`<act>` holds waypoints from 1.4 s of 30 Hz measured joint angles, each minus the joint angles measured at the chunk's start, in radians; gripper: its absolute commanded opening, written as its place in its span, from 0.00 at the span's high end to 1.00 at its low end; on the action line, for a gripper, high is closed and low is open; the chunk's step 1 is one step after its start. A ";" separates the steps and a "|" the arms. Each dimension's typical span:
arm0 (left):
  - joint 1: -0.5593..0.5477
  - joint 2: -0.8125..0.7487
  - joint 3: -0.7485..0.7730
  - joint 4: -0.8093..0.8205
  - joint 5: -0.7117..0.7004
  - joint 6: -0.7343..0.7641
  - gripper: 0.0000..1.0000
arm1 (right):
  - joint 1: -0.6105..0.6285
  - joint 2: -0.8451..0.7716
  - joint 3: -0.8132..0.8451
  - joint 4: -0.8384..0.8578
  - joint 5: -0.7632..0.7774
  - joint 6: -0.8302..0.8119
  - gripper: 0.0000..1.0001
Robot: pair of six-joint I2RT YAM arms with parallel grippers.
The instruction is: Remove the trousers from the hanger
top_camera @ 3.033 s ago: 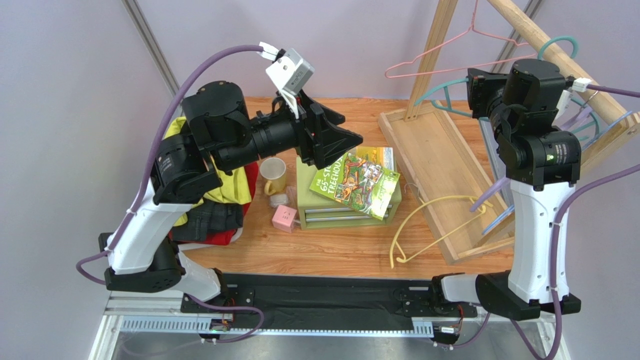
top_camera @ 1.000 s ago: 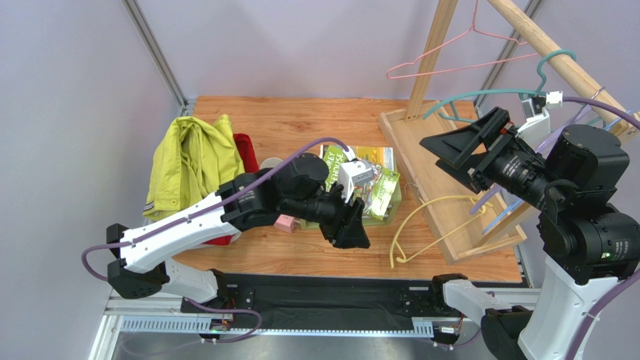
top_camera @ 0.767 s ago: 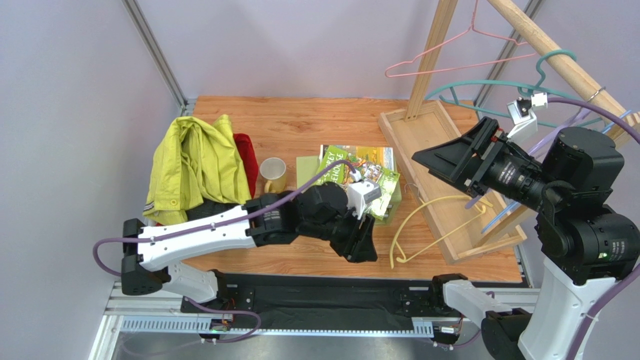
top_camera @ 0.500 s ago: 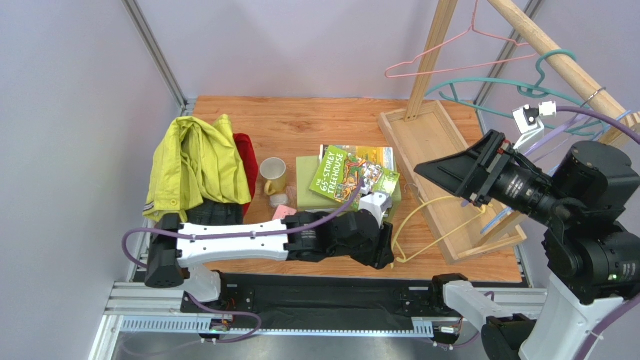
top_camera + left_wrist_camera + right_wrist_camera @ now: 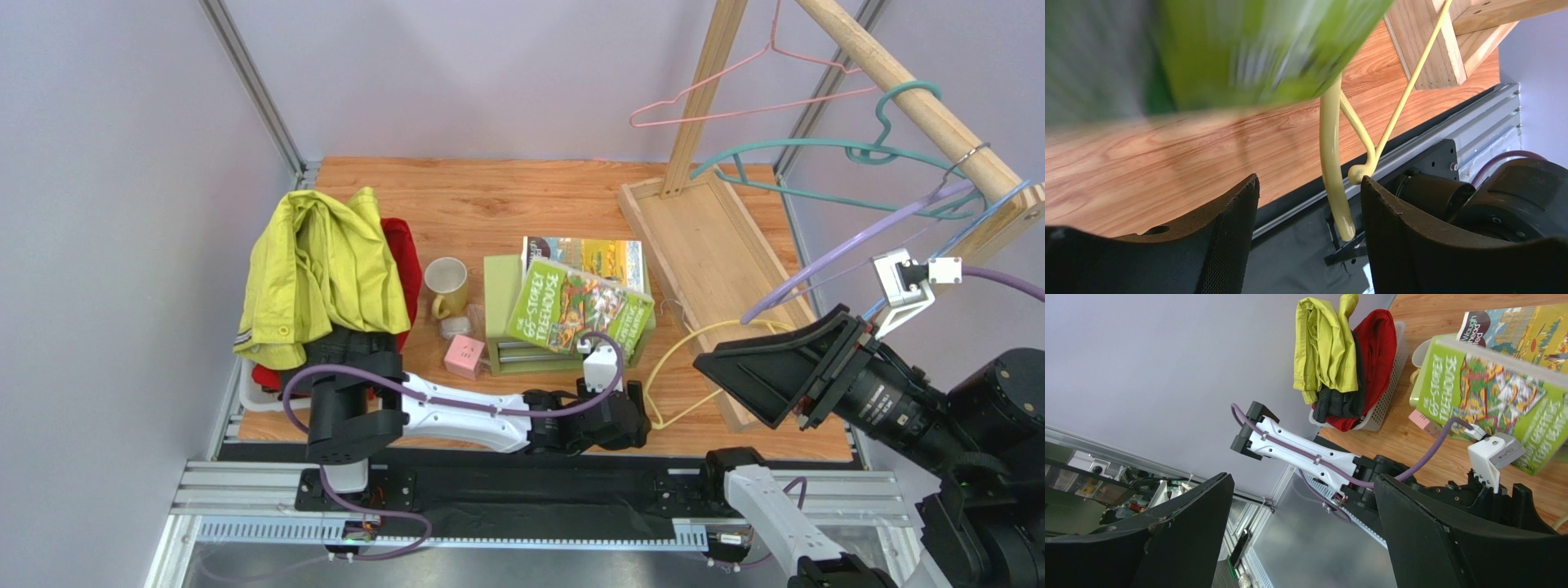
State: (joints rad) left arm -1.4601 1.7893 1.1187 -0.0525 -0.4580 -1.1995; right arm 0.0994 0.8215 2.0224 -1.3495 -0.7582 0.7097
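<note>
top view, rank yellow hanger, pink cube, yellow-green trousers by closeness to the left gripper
1. yellow hanger: just right of the left gripper, at the near edge.
2. pink cube: left of it, mid-table.
3. yellow-green trousers: far left, on the pile.

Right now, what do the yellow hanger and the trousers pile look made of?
Yellow hanger: probably plastic or plastic-coated wire; thin, smooth, glossy and evenly coloured. Trousers: soft woven cloth, matte, creased and draped in folds; the exact fibre cannot be told.

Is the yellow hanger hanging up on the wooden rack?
No, the yellow hanger lies down on the table, partly across the rack's wooden base, not up on the rail.
</note>
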 measured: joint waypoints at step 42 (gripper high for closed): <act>0.031 0.077 0.273 -0.174 0.064 0.219 1.00 | 0.000 0.026 0.259 0.057 0.069 0.138 0.09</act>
State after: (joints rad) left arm -1.4292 1.8664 1.3918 -0.2260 -0.3939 -0.9810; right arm 0.0994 0.8478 2.2818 -1.2926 -0.6891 0.8482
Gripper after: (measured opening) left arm 0.042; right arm 0.907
